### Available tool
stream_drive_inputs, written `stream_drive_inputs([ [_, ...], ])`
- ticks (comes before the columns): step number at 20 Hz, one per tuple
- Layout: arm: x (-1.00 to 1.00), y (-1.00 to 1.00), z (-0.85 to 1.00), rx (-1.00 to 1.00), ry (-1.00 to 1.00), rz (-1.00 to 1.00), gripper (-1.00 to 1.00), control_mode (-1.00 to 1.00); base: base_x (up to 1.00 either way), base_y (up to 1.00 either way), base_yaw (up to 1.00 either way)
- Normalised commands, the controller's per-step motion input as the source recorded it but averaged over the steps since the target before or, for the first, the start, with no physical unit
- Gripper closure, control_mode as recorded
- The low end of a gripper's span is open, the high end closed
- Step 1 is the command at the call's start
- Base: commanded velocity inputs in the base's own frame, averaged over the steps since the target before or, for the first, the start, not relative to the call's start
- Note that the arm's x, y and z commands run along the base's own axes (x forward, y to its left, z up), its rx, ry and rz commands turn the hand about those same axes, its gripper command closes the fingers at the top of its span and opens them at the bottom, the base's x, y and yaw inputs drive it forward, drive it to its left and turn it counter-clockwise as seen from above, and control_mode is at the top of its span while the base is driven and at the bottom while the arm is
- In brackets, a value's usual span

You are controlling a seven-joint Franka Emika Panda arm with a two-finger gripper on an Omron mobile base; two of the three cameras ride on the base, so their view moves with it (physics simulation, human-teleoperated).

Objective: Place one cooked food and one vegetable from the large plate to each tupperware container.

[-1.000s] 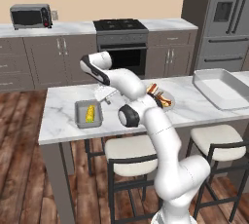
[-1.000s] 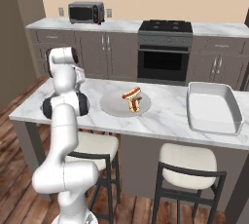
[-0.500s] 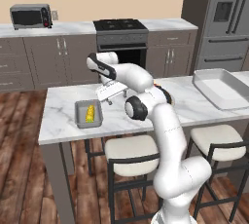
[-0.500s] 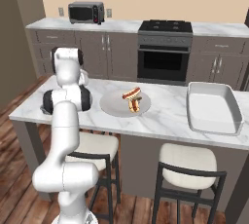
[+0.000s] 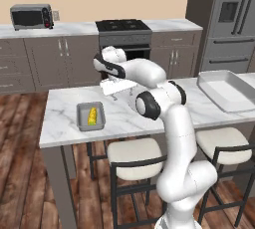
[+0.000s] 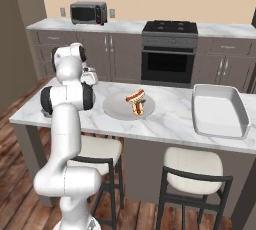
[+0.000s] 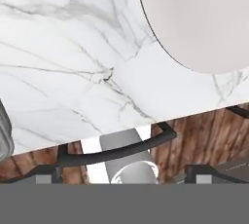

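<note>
Small grey tupperware container (image 5: 90,116) on the marble counter (image 5: 64,113), left part; the corn cob (image 5: 92,115) lies inside it. Large plate (image 6: 115,108) mid-counter carries a hot dog (image 6: 135,95) and a second cooked piece (image 6: 136,106), seen from the right base camera. Gripper (image 5: 113,89) hangs over bare counter between container and plate; whether it is spread or closed cannot be told. Hand camera catches the plate's bare rim (image 7: 194,28). Big white tray (image 6: 219,110) far right, apart.

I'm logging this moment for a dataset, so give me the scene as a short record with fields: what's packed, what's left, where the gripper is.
packed: corn cob lying in the tupperware container
left on large plate: hot dog and a second small food item beside it
gripper: above the marble counter between container and plate, carrying nothing visible
other: empty white tray at the counter's far end
</note>
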Motion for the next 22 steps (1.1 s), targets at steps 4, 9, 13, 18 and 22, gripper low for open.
stream_drive_inputs([
  [4,0.46,-0.61,0.13,0.01,-0.02,0.19,-1.0,-1.0,0.0,0.0,0.0],
  [9,0.48,-0.87,0.0,0.03,0.15,0.11,-1.0,-1.0,0.0,0.0,0.0],
  [13,0.43,-0.85,0.01,-0.04,0.17,0.32,-1.0,-1.0,0.0,0.0,0.0],
  [18,0.03,-0.68,0.05,0.05,0.36,0.46,-1.0,-1.0,0.0,0.0,0.0],
  [22,0.08,-0.77,0.04,0.6,0.21,0.17,-1.0,-1.0,0.0,0.0,0.0],
])
